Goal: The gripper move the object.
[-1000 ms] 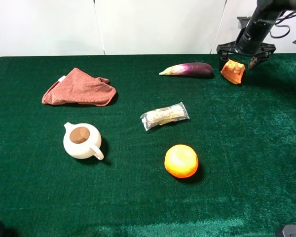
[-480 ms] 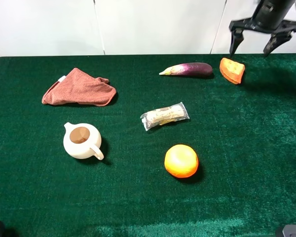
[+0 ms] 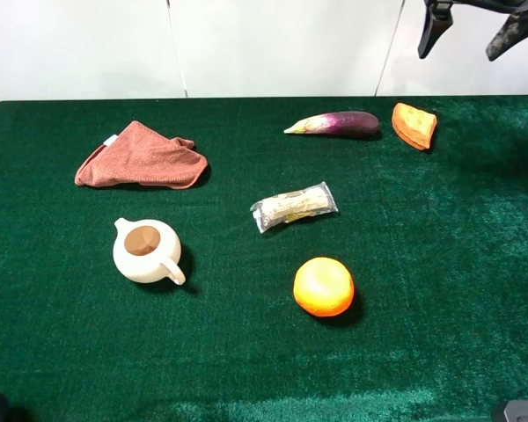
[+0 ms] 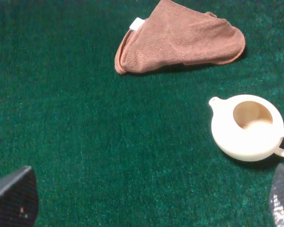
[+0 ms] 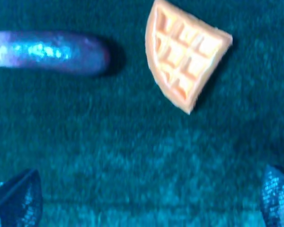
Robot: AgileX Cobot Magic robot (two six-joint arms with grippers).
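"Starting at the front: what's nearest?"
"On its wrist view, the left gripper (image 4: 149, 203). Claw released, fingers spread wide over the green table (image 3: 440, 264). A white teapot (image 4: 248, 126) is near one fingertip, upright, top open. Beyond that is a rust-red cloth (image 4: 180, 38), folded, lying flat."
"High camera?"
"A round orange fruit (image 3: 323, 287) is closest, right of centre. The teapot is a bit farther back on the left, well apart from it. Then a clear wrapped packet (image 3: 294, 207) mid-table. The cloth is farther back, left side."
"Back row?"
"A purple eggplant (image 3: 334, 124) lies sideways, stem end pointing left. Just beside its right end is the object (image 3: 414, 126), an orange wedge with a yellow grid face. The right wrist view shows a small gap between them, not touching."
"Held?"
"No. It rests on the felt near the far edge, right side, grid face toward the wrist camera."
"And the right gripper (image 3: 458, 53)?"
"Farthest back and up high against the white wall, above the object and well apart from it. Black fingers splayed wide, tips down, claw released. In its wrist view the fingertips (image 5: 16, 203) sit at opposite corners, with the object and eggplant on the felt beyond them."
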